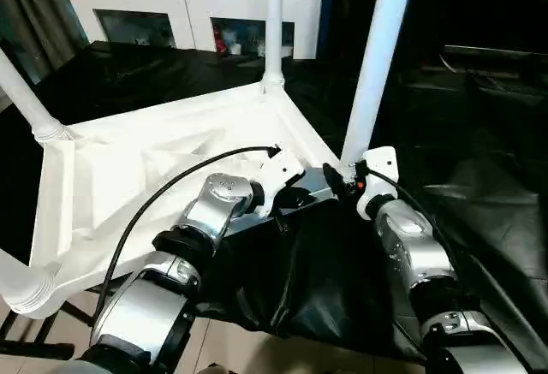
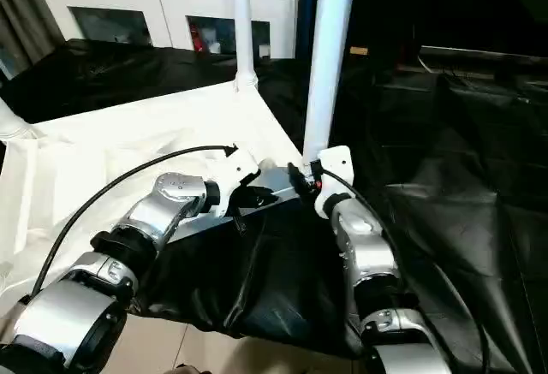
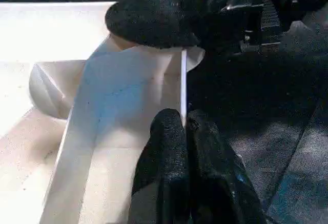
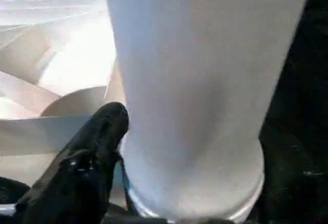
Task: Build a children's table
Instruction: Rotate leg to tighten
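We see the tabletop (image 1: 128, 177) lying underside-up across the left and centre of the head view on the black-covered work table (image 1: 479, 134), legs rising from its corners. Our right gripper (image 4: 120, 152) stands spread around the nearest leg (image 1: 377, 57). Our left gripper (image 3: 185, 137), fingers pressed together, pinches the tabletop's thin rim.

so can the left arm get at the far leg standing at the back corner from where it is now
Probably not without letting go. The left gripper is shut on the tabletop rim at the near corner, beside the right gripper; the far leg stands across the tabletop, though nothing blocks the way.
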